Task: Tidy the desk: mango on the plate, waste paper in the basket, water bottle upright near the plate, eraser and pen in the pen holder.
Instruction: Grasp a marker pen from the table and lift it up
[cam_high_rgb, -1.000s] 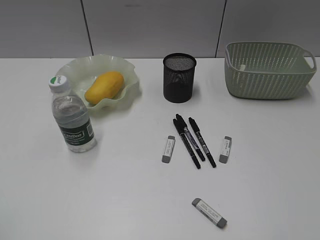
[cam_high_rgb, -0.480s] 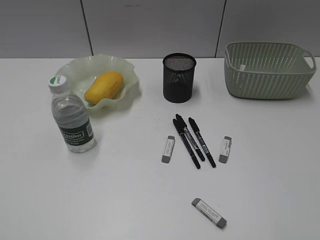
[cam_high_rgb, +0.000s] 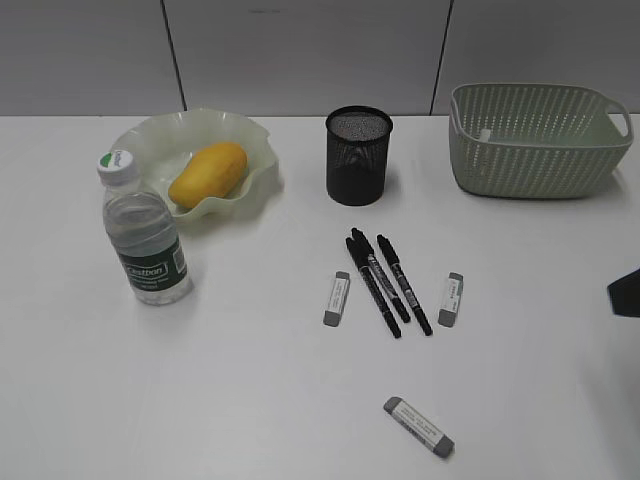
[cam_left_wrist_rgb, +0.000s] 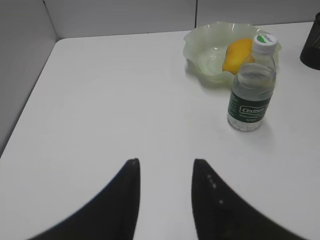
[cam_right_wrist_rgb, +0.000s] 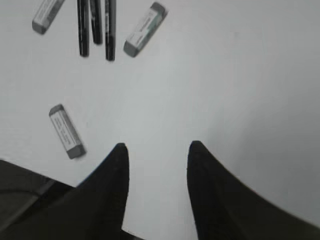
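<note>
The mango (cam_high_rgb: 208, 172) lies on the wavy green plate (cam_high_rgb: 245, 128) at the desk's (cam_high_rgb: 200, 400) back left. The water bottle (cam_high_rgb: 147, 240) stands upright just in front of the plate. Three black pens (cam_high_rgb: 388, 282) lie side by side mid-desk, with erasers to their left (cam_high_rgb: 337, 298), right (cam_high_rgb: 451, 298) and front (cam_high_rgb: 418, 425). The black mesh pen holder (cam_high_rgb: 358, 155) stands behind them. The basket (cam_high_rgb: 540, 140) is at the back right; a white bit shows inside it, too small to identify. My left gripper (cam_left_wrist_rgb: 165, 162) is open and empty over bare desk. My right gripper (cam_right_wrist_rgb: 157, 147) is open and empty, right of the front eraser (cam_right_wrist_rgb: 66, 131).
The left wrist view shows the bottle (cam_left_wrist_rgb: 251, 90), plate (cam_left_wrist_rgb: 205, 45) and mango (cam_left_wrist_rgb: 236, 52) ahead to the right, and the desk's left edge. The right wrist view shows the pens (cam_right_wrist_rgb: 95, 25) and two erasers at the top. A dark arm part (cam_high_rgb: 626, 293) sits at the exterior view's right edge.
A dark part of the right arm has come into the exterior view at the right edge. The objects on the desk have not moved.
</note>
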